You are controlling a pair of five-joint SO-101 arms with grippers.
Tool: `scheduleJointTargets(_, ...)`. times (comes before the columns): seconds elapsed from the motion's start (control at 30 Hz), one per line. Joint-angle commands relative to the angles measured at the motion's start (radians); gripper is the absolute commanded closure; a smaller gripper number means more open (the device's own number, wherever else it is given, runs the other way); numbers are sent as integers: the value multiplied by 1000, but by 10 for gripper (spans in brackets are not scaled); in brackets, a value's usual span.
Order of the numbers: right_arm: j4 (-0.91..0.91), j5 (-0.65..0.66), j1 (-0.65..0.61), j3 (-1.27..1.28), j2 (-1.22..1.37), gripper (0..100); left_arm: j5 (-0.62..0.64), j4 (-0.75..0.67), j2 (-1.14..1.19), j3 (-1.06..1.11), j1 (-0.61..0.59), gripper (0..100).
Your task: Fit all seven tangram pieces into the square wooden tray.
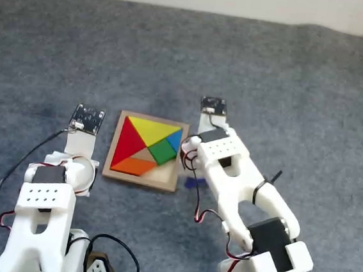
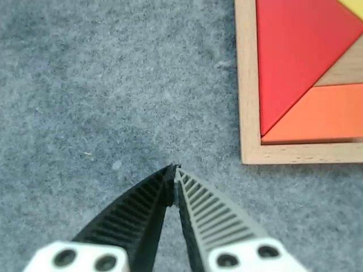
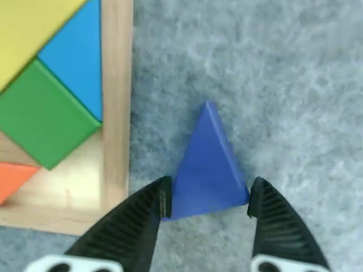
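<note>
**Grey cloth tabletop (image 1: 302,90) is carrying a part-filled tray**

Grey cloth is covering the whole table. At the left, the left gripper (image 2: 173,170) is hovering over bare cloth with its fingertips pressed together, holding nothing, just beside the wooden tray (image 1: 140,178) and apart from its rim (image 2: 247,85).

Inside the tray, a red triangle (image 1: 127,147), orange piece (image 1: 133,165), yellow triangle (image 1: 153,130), green square (image 1: 162,151) and light blue triangle (image 1: 175,140) are lying flat, with bare wood showing between them and at one corner.

At the right, the high view is offering a mere sliver of the dark blue triangle (image 1: 193,183) beside the arm. The right wrist view is giving its whole outline (image 3: 209,164): it is lying on the cloth just outside the tray wall, and the right gripper (image 3: 211,184) is straddling its two base corners, still open.
</note>
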Motion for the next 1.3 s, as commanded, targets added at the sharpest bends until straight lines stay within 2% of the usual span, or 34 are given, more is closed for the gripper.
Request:
scheduleJointTargets(0.0,-35,-12,-12,-5,-50,781,3,-17,-18,-7,-10,972)
scheduleJointTargets(0.3,-35,-12,-8,-2,-41,782,3,-17,-18,-7,-10,972)
scheduleJointTargets(0.63,-31,-12,-7,-13,101,788,3,-17,-18,-7,-10,972)
scheduleJointTargets(0.87,-33,-5,10,-13,51,940,3,-17,-18,-7,-10,972)
scheduleJointTargets(1.27,-22,-3,48,21,-226,955,3,-17,-18,-7,-10,972)
